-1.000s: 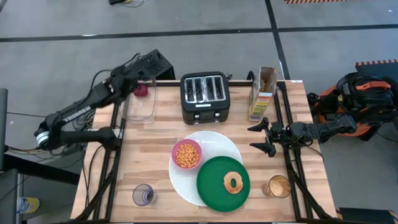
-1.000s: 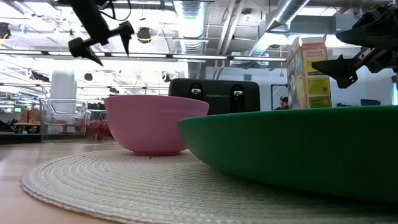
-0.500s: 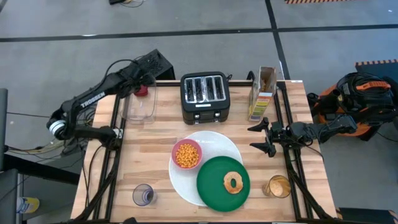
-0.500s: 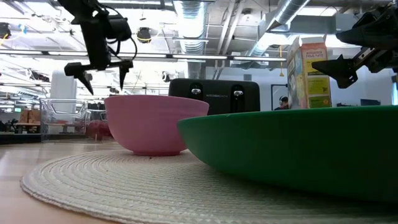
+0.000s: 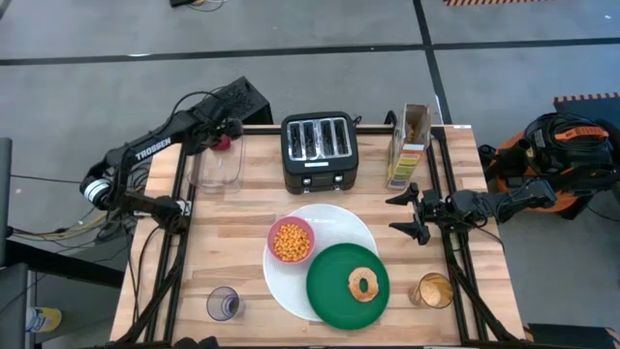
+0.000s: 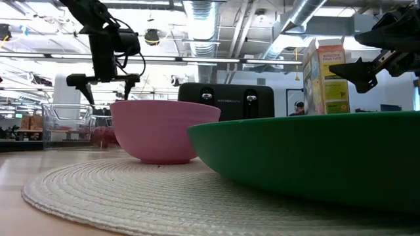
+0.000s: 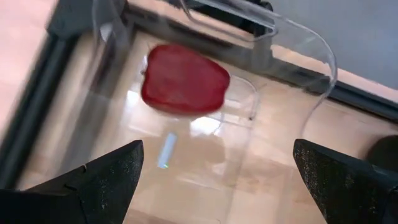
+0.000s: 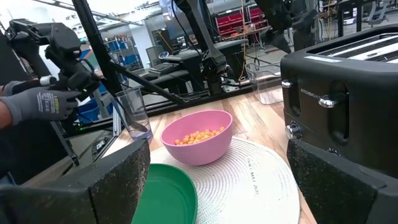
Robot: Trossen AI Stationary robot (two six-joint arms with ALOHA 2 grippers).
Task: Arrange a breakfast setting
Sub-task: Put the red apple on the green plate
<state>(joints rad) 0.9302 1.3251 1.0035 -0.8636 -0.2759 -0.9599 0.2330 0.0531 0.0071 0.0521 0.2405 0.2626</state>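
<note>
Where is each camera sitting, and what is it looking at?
High view: above the table, looking straight down at both arms and the white placemat.
Low view: at tabletop height, facing the pink bowl; left pincer hangs above.
Left wrist view: over the clear container, facing the red food piece.
Right wrist view: facing the toaster.
Bowl and toaster show in several views.

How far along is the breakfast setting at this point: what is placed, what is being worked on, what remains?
Placed: pink bowl and green plate with the bagel sit on the white placemat, a tumbler on either side. In hand: the open left gripper hovers over the red food piece in the clear container. Left: grasping and plating it. The right gripper waits, open.
</note>
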